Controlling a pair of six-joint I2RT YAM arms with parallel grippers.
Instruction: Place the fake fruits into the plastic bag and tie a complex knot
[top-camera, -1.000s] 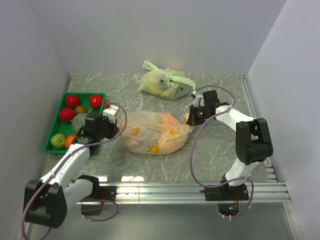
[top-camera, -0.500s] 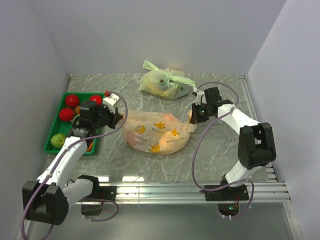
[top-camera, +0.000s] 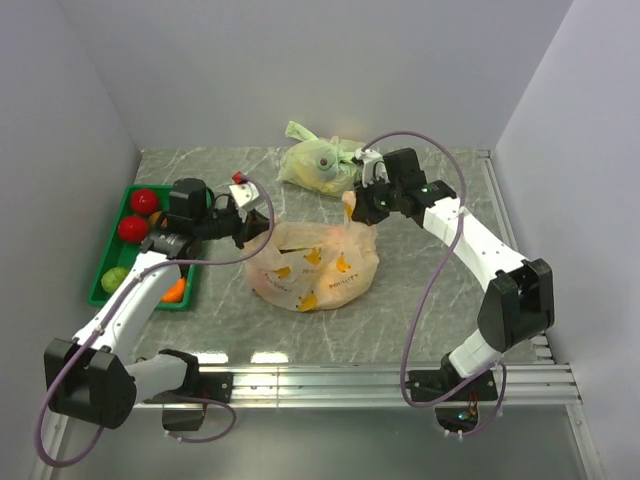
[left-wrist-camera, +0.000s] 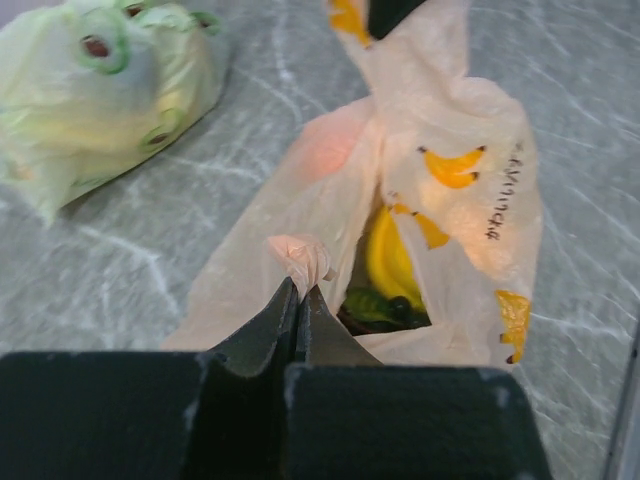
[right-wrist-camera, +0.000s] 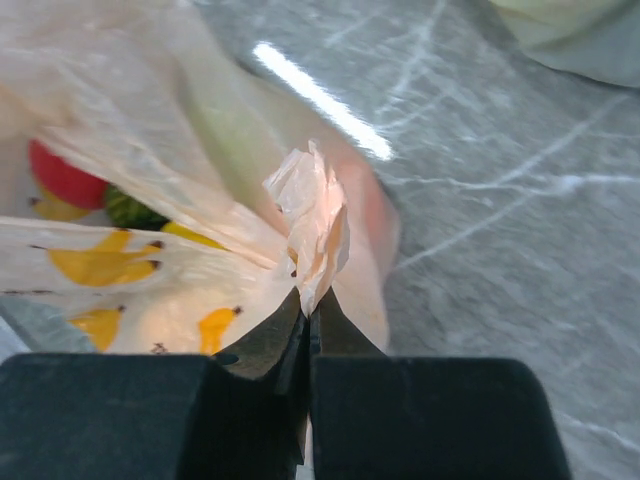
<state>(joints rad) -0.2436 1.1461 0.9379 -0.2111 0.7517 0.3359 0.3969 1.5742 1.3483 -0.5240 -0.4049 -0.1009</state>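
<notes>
The peach-orange plastic bag (top-camera: 318, 263) with banana prints sits mid-table, lifted at both top corners. My left gripper (top-camera: 250, 222) is shut on its left handle (left-wrist-camera: 300, 258). My right gripper (top-camera: 357, 205) is shut on its right handle (right-wrist-camera: 315, 225). Inside the bag I see a yellow banana (left-wrist-camera: 392, 255), a green fruit (left-wrist-camera: 385, 306) and a red fruit (right-wrist-camera: 62, 175). More fake fruits lie in the green tray (top-camera: 112, 288): two red ones (top-camera: 134, 228), a green one (top-camera: 114, 279) and an orange one (top-camera: 174, 290). No knot shows.
A pale green knotted bag (top-camera: 322, 165) lies at the back of the table, just behind my right gripper; it also shows in the left wrist view (left-wrist-camera: 105, 95). The green tray stands at the left edge. Grey walls close in the table.
Both grippers have risen and moved back with the bag's handles, the right one swinging left. The bag now stands taller and narrower. The left arm still lies across the tray's front.
</notes>
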